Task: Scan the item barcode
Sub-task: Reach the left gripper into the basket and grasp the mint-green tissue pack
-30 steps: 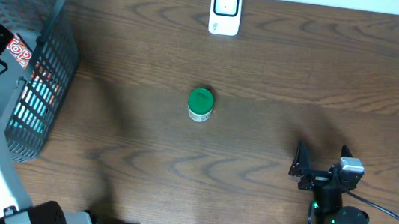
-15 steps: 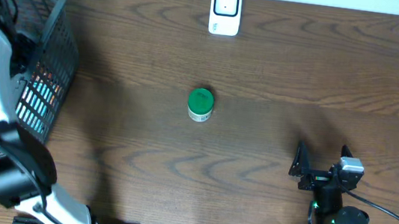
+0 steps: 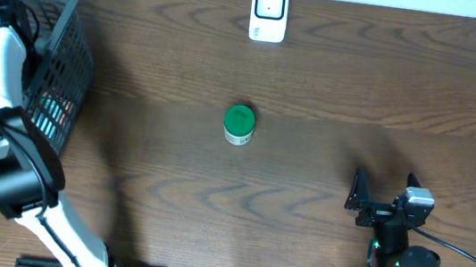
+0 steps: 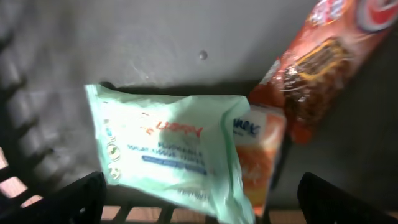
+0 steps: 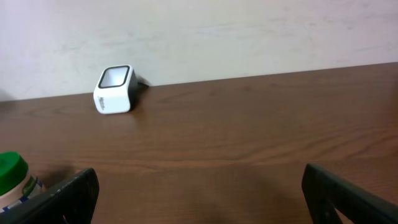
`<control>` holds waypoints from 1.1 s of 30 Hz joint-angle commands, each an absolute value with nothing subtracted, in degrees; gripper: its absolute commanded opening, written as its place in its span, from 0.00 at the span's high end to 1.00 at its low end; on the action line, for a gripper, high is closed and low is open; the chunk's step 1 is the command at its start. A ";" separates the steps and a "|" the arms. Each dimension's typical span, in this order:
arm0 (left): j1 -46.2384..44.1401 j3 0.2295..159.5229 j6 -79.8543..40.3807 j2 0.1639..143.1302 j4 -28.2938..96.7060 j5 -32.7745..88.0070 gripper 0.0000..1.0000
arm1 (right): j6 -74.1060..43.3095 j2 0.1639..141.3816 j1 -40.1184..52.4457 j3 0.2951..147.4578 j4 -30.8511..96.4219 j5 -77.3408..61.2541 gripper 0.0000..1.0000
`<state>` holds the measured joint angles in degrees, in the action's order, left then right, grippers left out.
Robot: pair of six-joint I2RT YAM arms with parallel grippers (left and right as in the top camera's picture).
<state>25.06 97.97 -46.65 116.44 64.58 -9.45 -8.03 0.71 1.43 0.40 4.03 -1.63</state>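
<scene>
- jar (image 3: 239, 124) upright mid-table; barcode side not visible; scanner (image 3: 269, 12) at far edge, well apart
- right fingers (image 5: 62, 194) apart, empty; probably best to grip the jar's lid, keep the label clear, face it to the scanner
- left fingers (image 4: 68, 200) apart over packs (image 4: 168, 146) in basket (image 3: 71, 61), holding nothing
</scene>
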 commanded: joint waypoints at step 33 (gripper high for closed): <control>28.60 106.26 -41.36 90.65 66.76 -13.41 0.93 | -8.08 0.43 1.87 0.32 4.23 -1.39 0.01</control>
